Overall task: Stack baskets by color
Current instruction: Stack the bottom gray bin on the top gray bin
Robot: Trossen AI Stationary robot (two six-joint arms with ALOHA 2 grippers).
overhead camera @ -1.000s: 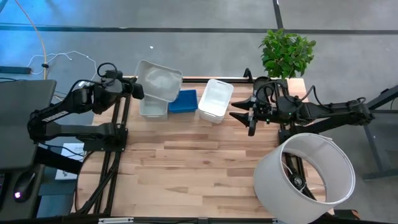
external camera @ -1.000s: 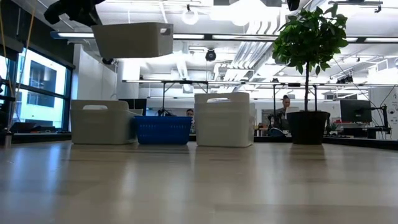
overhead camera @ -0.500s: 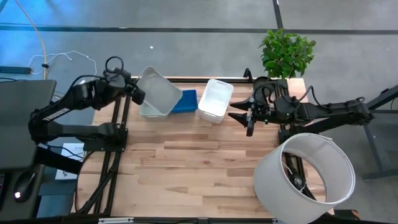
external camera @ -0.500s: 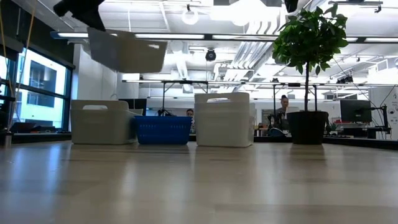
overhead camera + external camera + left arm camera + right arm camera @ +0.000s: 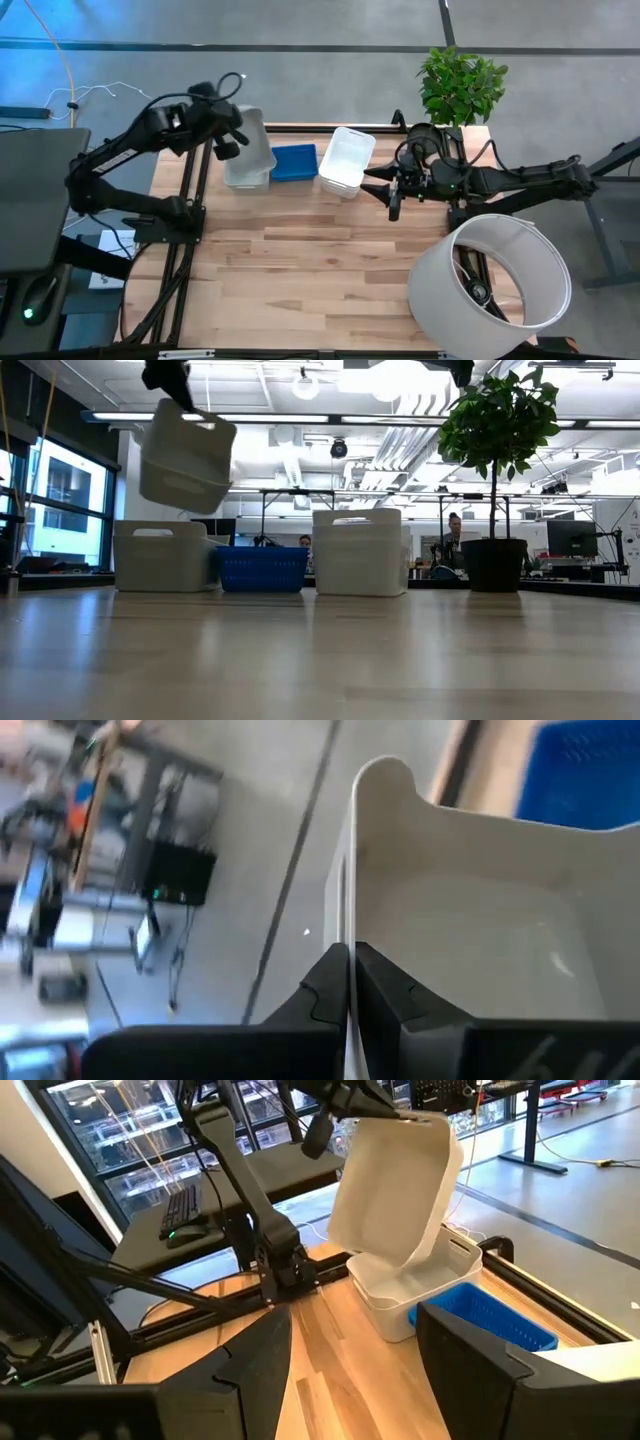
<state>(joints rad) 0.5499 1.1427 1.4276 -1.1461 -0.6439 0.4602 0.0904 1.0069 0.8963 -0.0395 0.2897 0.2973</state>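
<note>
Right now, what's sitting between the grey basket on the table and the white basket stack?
The blue basket sits between the grey basket and the white basket stack; the high view shows it, and the low view confirms it.

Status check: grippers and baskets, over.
Left gripper shut on grey basket, tilted above grey stack. Right gripper open, empty, beside white stack. Nothing blocking.

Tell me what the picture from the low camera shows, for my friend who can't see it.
The left gripper holds a grey basket tilted in the air, above another grey basket standing on the table. Beside that one stand a blue basket, a white basket and a potted plant.
</note>
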